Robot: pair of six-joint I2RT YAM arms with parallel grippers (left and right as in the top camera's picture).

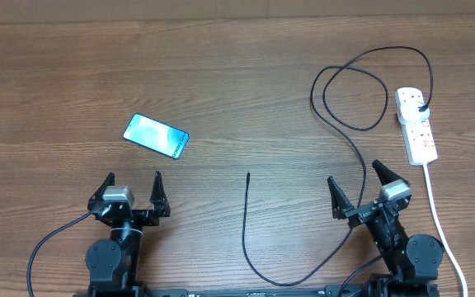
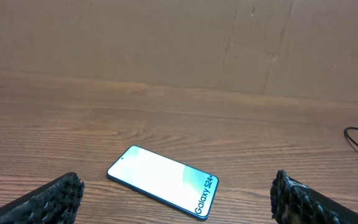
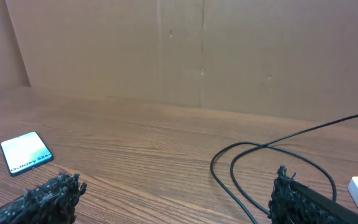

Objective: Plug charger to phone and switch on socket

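Observation:
The phone [image 1: 156, 135] lies flat on the wooden table at centre left, its blue-teal screen lit; it also shows in the left wrist view [image 2: 164, 181] and the right wrist view [image 3: 25, 153]. The charger, a thin black cable [image 1: 351, 87], loops at the right; its free tip [image 1: 247, 176] lies mid-table and its black plug [image 1: 420, 107] sits in the socket, a white power strip [image 1: 416, 124] at the far right. The cable also shows in the right wrist view [image 3: 253, 163]. My left gripper [image 1: 133, 186] is open and empty just in front of the phone. My right gripper [image 1: 355, 177] is open and empty, the cable running between its fingers on the table.
The strip's thick white cord [image 1: 439, 223] runs down past my right arm to the front edge. A brown cardboard wall [image 2: 166, 37] stands behind the table. The black cable passes under my right gripper.

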